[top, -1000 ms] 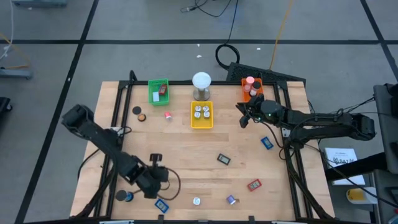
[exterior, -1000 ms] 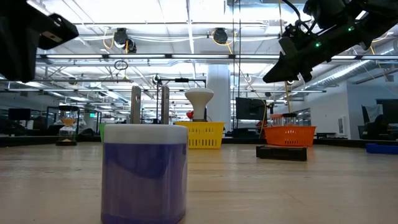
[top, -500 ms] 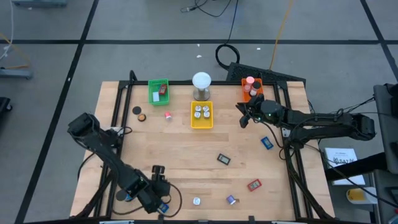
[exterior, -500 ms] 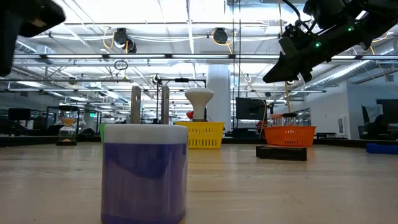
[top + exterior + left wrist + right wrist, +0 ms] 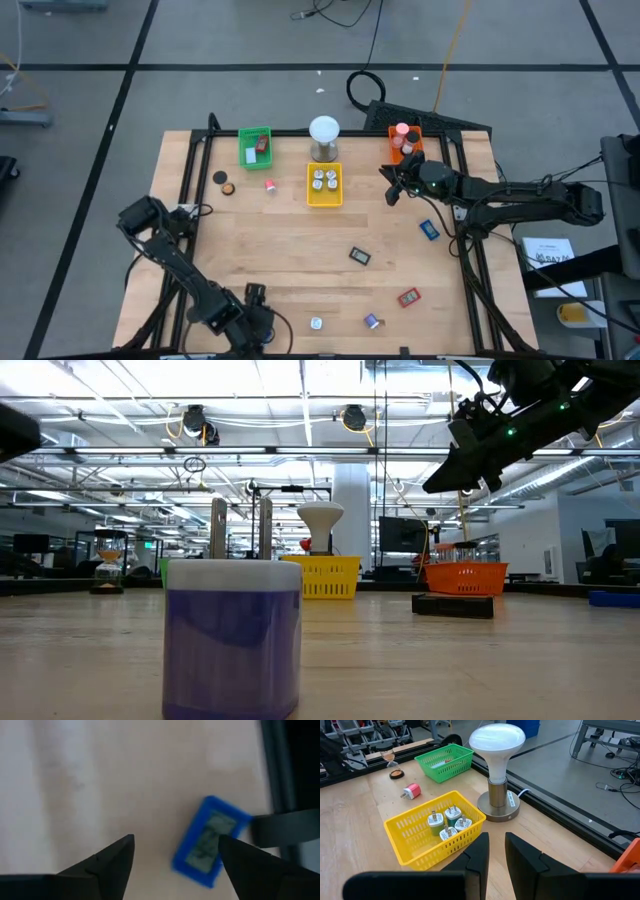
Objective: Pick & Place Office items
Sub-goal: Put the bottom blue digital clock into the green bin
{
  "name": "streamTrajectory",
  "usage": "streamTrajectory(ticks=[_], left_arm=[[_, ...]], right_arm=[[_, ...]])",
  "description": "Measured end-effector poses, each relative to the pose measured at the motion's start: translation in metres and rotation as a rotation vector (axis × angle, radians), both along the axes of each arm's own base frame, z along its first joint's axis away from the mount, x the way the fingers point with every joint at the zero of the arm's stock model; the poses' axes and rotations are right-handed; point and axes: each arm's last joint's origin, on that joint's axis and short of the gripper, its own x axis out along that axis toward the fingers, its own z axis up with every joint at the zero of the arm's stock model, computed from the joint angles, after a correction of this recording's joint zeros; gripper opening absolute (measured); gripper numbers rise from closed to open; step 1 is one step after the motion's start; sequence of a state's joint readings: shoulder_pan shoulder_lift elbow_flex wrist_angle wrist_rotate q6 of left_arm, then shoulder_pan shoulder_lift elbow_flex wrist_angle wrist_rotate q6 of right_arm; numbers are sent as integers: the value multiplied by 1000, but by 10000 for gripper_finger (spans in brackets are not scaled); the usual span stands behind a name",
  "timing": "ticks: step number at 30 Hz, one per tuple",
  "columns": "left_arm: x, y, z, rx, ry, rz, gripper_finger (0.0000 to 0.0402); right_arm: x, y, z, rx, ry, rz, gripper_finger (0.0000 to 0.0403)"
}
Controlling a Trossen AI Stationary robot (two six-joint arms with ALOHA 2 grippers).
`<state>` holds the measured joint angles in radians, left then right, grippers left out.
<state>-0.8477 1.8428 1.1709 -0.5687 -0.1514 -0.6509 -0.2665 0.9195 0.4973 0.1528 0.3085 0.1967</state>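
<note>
Fingers (image 5: 112, 865) of the left gripper (image 5: 172, 865) stand wide apart above the blue rectangular piece (image 5: 209, 841), which lies flat on the wooden table (image 5: 100, 780), off-centre toward one finger; closing now could nudge it away. From above, the right gripper (image 5: 391, 190) hovers nearly closed, empty, beside the yellow tray (image 5: 324, 199).

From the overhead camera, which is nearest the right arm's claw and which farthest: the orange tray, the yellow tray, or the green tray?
Measured from the right gripper:
1. Orange tray, just behind it at the table's far right.
2. Yellow tray, toward the middle.
3. Green tray, far left.
</note>
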Motion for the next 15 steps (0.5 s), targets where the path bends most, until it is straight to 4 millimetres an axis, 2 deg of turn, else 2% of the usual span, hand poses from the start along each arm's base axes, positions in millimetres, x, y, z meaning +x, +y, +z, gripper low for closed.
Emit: streamTrajectory(ticks=[9,15], left_arm=[[0,-10,1,-57,-48,-48,307],[-1,-16,-14,-28,-29,-79,300]], right_arm=[[0,0,0,0,0,0,55],[0,0,0,0,0,0,55]])
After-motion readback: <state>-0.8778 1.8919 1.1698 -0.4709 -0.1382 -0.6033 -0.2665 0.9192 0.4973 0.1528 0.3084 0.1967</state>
